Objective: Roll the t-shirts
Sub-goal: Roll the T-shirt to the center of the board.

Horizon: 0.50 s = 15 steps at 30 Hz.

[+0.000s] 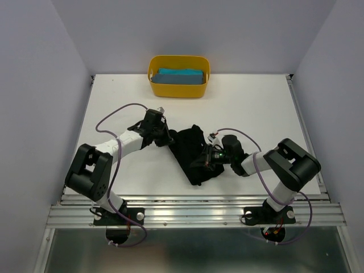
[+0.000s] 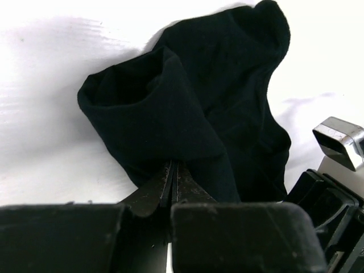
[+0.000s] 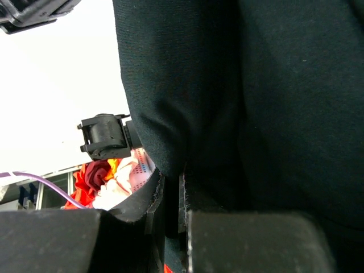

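Left gripper [image 2: 173,170] and right gripper [image 3: 171,185] each pinch the black t-shirt [image 1: 190,152] tight, ready to start rolling it, which probably needs both arms moving together.

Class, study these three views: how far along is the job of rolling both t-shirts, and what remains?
Done, apparently: the teal t-shirt lies as a compact bundle in the yellow tub. In hand: the black t-shirt lies crumpled on the table, with the left gripper and right gripper each pinched shut on its cloth. Remaining: rolling the black one; no tidy roll shows yet.
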Available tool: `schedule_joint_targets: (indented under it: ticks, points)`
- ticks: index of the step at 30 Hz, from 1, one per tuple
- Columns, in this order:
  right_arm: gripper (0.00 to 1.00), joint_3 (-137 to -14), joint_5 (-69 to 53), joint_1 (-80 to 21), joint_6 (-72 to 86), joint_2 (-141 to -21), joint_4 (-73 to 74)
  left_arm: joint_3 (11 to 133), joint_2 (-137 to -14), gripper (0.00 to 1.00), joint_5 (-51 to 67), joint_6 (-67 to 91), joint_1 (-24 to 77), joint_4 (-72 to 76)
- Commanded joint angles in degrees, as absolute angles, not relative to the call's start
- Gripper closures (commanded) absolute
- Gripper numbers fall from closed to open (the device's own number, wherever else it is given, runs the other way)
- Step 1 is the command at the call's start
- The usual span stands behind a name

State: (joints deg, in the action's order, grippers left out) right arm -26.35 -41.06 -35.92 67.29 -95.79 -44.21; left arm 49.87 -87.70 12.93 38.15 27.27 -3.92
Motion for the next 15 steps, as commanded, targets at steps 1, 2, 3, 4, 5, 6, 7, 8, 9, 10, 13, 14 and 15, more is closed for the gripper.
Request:
schedule_joint_targets:
  ticks: [1,2,3,4,5,6,7,8,9,10,13,14,15]
  points:
    - [0.98,-25.6,-42.9,-35.2,66.5,-95.1,-47.5,54.5,-89.7,0.92,13.4,37.4,28.4,-1.6]
    - [0.96,-25.2,-42.9,-34.5,66.3,-94.8,-47.5,55.5,-91.2,0.93,13.5,37.1,28.6,-1.4]
    - [0.93,-25.1,-42.7,-34.5,66.2,-94.6,-47.3,56.2,-93.1,0.93,13.7,37.0,28.8,-1.4]
    - [0.90,-24.9,-42.5,-34.0,65.8,-94.2,-47.0,56.7,-93.9,0.94,14.0,36.8,28.9,-1.3]
    - [0.86,-25.0,-42.1,-34.0,64.6,-93.3,-45.2,57.5,-94.8,0.94,14.1,36.7,29.0,-1.1]
    - [0.81,-25.3,-41.6,-34.0,63.6,-92.7,-43.3,57.7,-96.2,0.94,14.3,36.7,29.0,-0.7]
    - [0.75,-25.7,-41.0,-34.0,62.2,-91.9,-41.1,57.9,-96.8,0.95,14.7,36.7,29.2,-0.5]
    - [0.62,-27.1,-39.0,-34.0,58.4,-90.1,-34.3,58.4,-97.4,0.95,14.8,36.7,29.4,-0.4]
    - [0.54,-28.0,-37.7,-34.0,56.0,-89.0,-30.3,58.6,-98.0,0.95,14.8,36.7,29.4,-0.4]
    - [0.48,-29.1,-35.9,-34.0,53.7,-87.6,-21.6,58.7,-98.3,0.95,14.8,36.7,29.5,-0.4]
    - [0.25,-33.5,-24.8,-34.0,45.0,-82.6,-5.8,59.3,-99.2,0.95,14.8,36.4,29.9,-0.4]
    - [0.23,-34.4,-22.5,-34.0,43.3,-81.5,-2.7,59.4,-99.6,0.95,14.9,36.3,30.1,-0.4]
    - [0.23,-36.2,-20.6,-34.0,40.6,-79.2,0.0,59.8,-100.2,0.95,14.9,36.3,30.2,-0.4]
